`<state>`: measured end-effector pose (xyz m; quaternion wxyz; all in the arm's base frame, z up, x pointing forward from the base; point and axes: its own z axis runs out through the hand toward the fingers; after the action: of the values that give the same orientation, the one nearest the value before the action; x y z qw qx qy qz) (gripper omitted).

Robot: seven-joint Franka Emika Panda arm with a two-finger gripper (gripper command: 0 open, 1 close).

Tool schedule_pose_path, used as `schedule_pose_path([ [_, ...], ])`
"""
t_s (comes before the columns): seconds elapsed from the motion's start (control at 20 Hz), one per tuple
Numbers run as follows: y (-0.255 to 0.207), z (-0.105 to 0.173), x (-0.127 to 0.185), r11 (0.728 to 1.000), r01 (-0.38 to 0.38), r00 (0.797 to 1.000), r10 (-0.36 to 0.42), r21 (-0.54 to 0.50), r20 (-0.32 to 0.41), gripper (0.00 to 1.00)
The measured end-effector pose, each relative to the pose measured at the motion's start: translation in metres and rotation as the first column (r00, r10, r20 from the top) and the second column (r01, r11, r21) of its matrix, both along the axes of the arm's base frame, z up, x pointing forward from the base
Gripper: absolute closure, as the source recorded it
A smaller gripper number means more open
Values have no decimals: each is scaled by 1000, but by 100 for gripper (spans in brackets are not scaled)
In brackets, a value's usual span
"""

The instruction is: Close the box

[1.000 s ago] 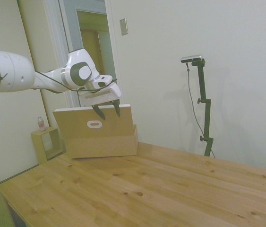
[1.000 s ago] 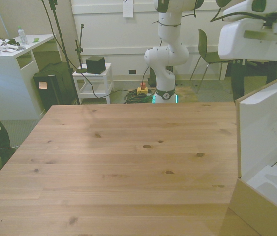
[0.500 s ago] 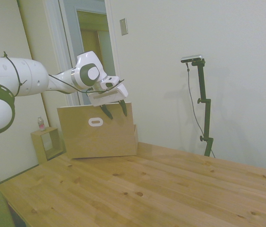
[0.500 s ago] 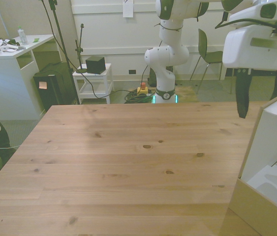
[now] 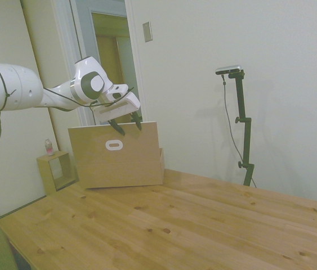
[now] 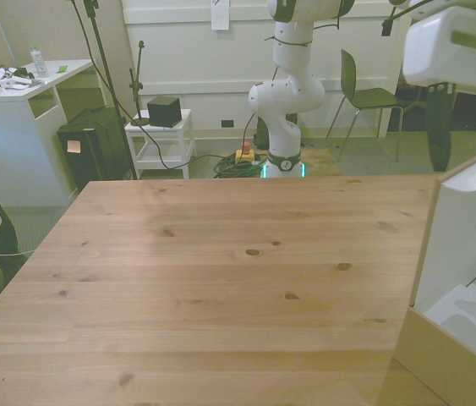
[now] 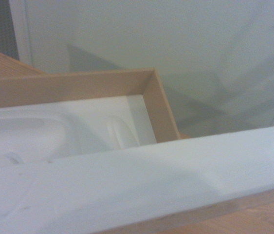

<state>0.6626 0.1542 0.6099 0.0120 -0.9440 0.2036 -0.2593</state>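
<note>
Item: the box (image 5: 119, 163), tan cardboard, stood at the far corner of the wooden table (image 5: 192, 225) in my side view, at the front view's right. I logged its flap lid (image 5: 114, 145) raised near upright, with an oval handle hole (image 5: 114, 145). White moulded lining (image 7: 68, 131) showed in the wrist view. The gripper (image 5: 127, 124) hung at the lid's top edge, its fingers (image 5: 137, 121) parted, holding nothing.

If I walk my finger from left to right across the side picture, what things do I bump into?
Robot arm → little wooden cube shelf → box with the gripper just above its lid → bare wooden table.
</note>
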Motion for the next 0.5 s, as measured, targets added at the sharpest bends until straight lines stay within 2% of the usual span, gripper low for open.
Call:
schedule_pose_path([
  [0.2,1,-6,38,1000,18,1000,-18,-2,21,0],
  [0.3,0,-2,46,999,32,999,-32,-5,15,0],
  [0.5,-15,-8,32,997,78,993,-78,4,-83,0],
])
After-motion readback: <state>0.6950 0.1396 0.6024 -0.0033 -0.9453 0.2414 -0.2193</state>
